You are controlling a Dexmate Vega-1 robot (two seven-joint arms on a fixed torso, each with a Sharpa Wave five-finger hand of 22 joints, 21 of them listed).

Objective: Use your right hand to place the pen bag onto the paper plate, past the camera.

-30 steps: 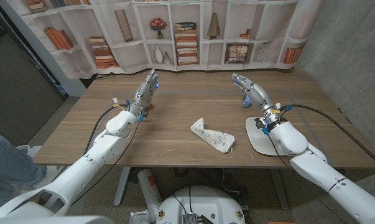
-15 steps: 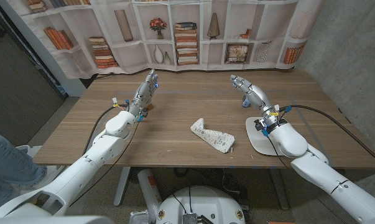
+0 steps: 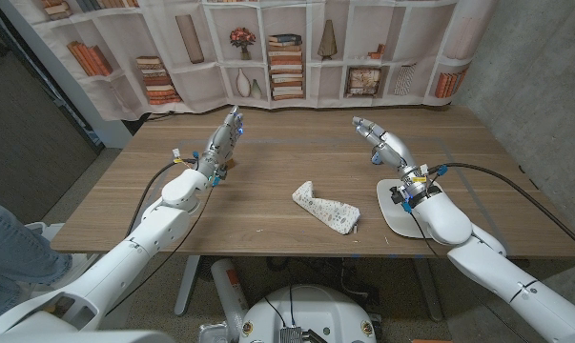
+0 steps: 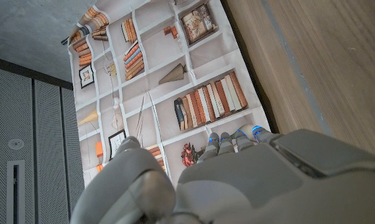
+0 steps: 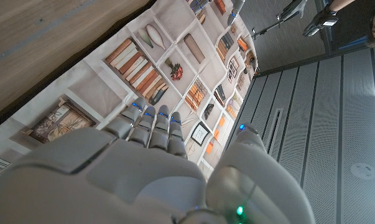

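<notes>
The right hand (image 3: 380, 141), fingers held out straight and holding nothing, is up in the air at the right of the picture, likely getting ready to reach for the pen bag (image 3: 326, 210) lying in the middle of the table (image 3: 268, 181), just left of the paper plate (image 3: 394, 215).

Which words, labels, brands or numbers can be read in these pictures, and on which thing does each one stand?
No text can be read.
Pen bag: a printed pattern, too small to tell if it holds letters.
Backdrop curtain: printed book spines and framed pictures, too blurred to read.
Paper plate: plain, no marking.
</notes>
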